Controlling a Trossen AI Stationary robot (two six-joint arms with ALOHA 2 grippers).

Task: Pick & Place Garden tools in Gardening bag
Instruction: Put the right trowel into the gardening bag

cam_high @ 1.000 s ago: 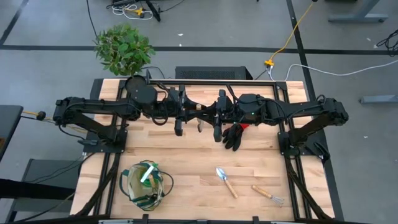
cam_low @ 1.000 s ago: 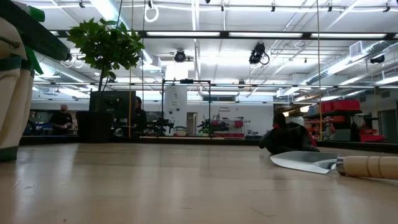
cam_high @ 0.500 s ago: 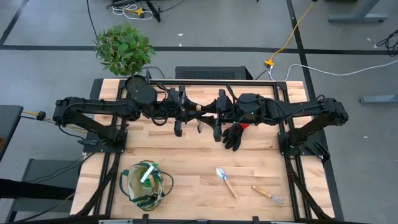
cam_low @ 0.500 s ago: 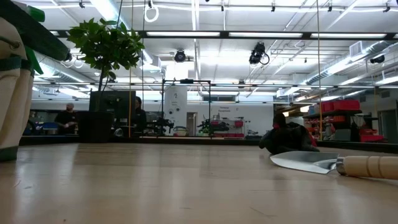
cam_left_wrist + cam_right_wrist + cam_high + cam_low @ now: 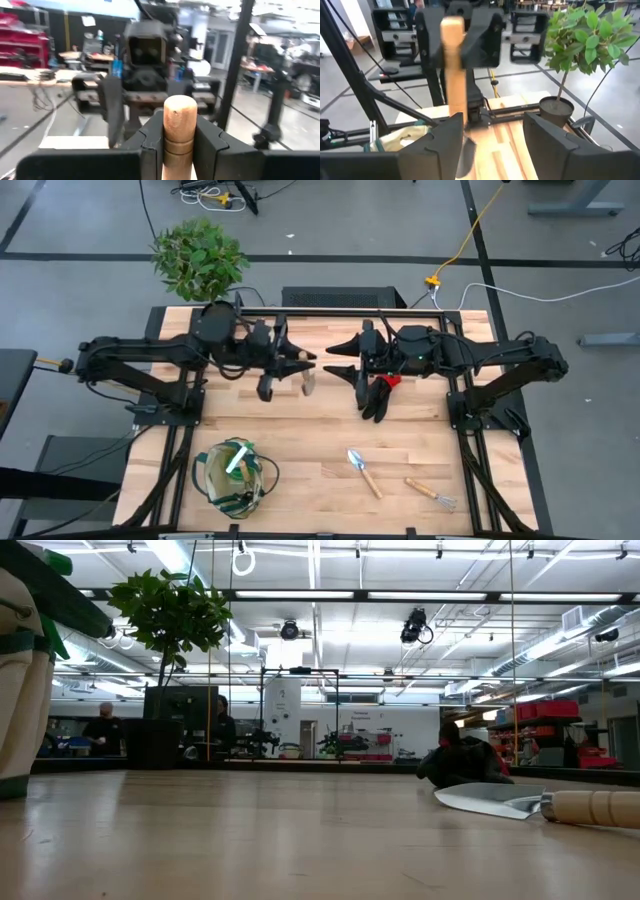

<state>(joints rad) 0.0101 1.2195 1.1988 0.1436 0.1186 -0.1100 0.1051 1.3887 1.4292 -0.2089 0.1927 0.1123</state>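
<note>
My left gripper [image 5: 298, 361] is shut on a wooden-handled tool [image 5: 306, 376] above the table's far middle, pointing level toward the right edge. My right gripper [image 5: 338, 358] faces it a short way off, open with nothing between its fingers. Below the right gripper a black glove with a red cuff [image 5: 377, 395] lies flat on the table. A trowel [image 5: 363, 471] and a hand fork [image 5: 432, 494] lie near the front edge. The gardening bag [image 5: 235, 478] stands front left with a green spray bottle [image 5: 237, 459] sticking out of it. My left gripper pinches the tool's wooden handle [image 5: 179, 131] between its two fingers, just below the handle's rounded free end. The fingers come level from the table's left and lie across the handle. The tool stands about upright, lifted clear, its metal end [image 5: 465, 156] hanging below.
A leafy plant in a black pot [image 5: 197, 257] stands on the table's far left corner. In the low view the bag [image 5: 22, 690] fills the left edge, and the trowel [image 5: 530, 803] and glove [image 5: 464, 762] lie at the right. People stand in the room behind.
My right gripper has opened, let go of the wooden-handled tool and drawn back toward the table's right edge. My left gripper has kept its hold and carried the tool toward the left edge. The two grippers, close together before, now stand apart.
</note>
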